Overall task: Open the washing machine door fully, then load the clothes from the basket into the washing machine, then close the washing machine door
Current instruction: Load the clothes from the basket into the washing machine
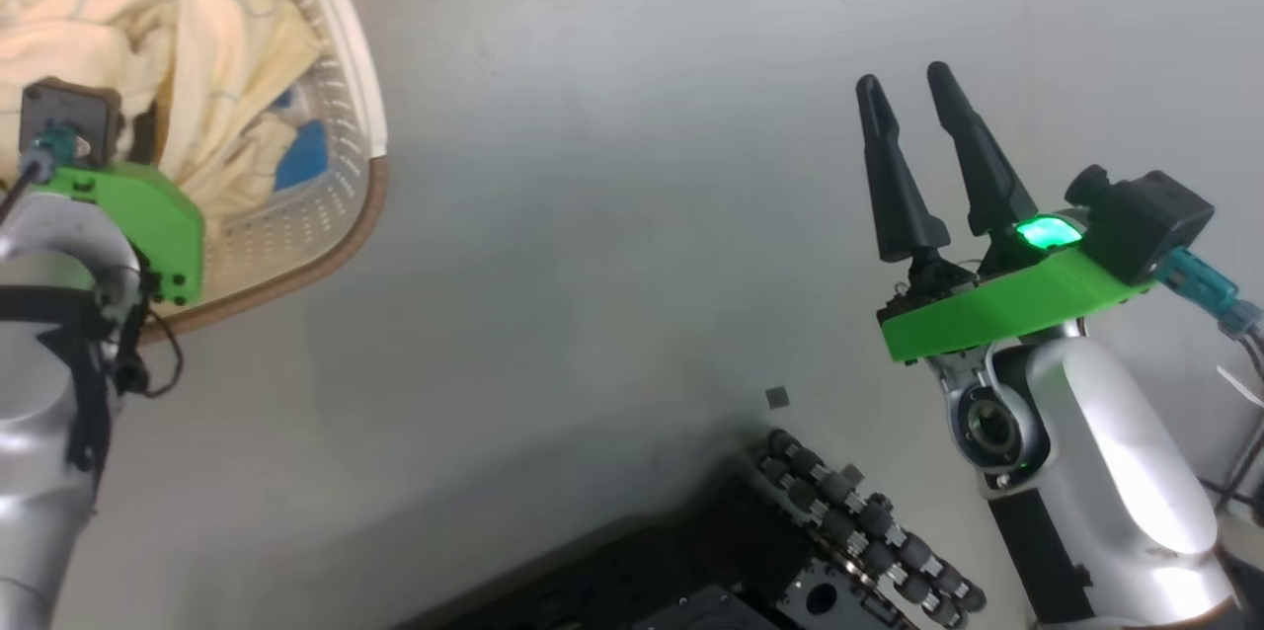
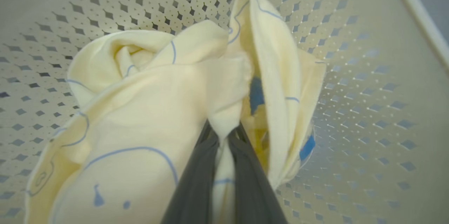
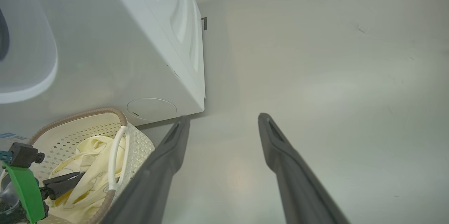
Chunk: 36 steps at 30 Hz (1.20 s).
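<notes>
Clothes [image 2: 147, 111] of soft pale-yellow fabric, marked with thin blue line drawings and a few bright blue patches, are pinched at a raised fold between the two dark fingers of the left claw [image 2: 223, 129], which is closed on the cloth. Around that fold the rest of the heap lies crumpled inside the basket [image 2: 368, 76], a cream perforated tub with a brown rim band, standing on the pale floor [image 1: 612, 215]. Well apart to the other side, the right claw [image 1: 904, 77] hangs over bare floor with its fingers spread and nothing between them. Beyond the basket, just beside it, stands the white washing machine [image 3: 115, 41].
</notes>
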Tool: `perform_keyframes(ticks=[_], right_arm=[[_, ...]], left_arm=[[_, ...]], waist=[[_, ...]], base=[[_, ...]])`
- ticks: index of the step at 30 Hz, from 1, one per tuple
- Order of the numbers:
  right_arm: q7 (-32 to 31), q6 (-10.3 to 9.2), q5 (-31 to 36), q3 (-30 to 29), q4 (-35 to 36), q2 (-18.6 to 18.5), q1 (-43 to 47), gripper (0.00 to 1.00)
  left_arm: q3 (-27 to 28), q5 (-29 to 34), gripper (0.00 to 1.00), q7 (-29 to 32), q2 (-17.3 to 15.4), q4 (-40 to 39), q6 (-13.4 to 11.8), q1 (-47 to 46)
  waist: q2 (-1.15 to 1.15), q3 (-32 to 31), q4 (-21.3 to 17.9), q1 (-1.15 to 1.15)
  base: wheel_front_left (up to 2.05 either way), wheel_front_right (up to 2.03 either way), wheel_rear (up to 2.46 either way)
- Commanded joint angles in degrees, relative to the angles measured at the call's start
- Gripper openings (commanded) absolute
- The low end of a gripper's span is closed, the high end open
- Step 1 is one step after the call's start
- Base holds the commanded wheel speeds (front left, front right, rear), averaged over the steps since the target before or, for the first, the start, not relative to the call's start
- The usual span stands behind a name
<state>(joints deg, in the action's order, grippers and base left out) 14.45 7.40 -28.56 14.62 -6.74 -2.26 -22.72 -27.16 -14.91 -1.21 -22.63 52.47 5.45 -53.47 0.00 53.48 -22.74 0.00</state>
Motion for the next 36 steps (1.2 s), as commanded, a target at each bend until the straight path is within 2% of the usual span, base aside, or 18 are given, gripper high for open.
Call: perform_keyframes(ticks=[1, 10, 21, 36], right_arm=[[0.55, 0.09, 0.79, -0.16, 0.9, -0.62, 2.08, 1.0], [0.55, 0.09, 3.97, -3.6, 0.0, -0.62, 3.82, 1.0], [0.55, 0.09, 7.41, -6.39, -0.9, -0.62, 7.9, 1.0], [0.55, 0.09, 9.09, -7.45, -1.89, -0.62, 13.45, 1.0]], left_arm=[[2.25, -1.41, 0.0, -1.77, -0.49, -1.79, -0.34, 2.46], [5.2, -7.23, 0.0, -8.14, 3.49, -5.24, -0.25, 8.72], [8.6, -12.99, 0.0, -12.72, 7.37, -10.09, -0.62, 18.23], [12.39, -18.15, 0.0, -13.66, 11.14, -15.46, -1.03, 27.9]], waist=[[0.0, -2.56, 2.38, 0.0], [0.0, -9.05, 7.1, 0.0], [0.0, -18.69, 11.58, 0.0], [0.0, -29.26, 14.56, 0.0]], base=[[0.0, 0.0, 0.0], [0.0, 0.0, 0.0], [0.0, 0.0, 0.0], [0.0, 0.0, 0.0]])
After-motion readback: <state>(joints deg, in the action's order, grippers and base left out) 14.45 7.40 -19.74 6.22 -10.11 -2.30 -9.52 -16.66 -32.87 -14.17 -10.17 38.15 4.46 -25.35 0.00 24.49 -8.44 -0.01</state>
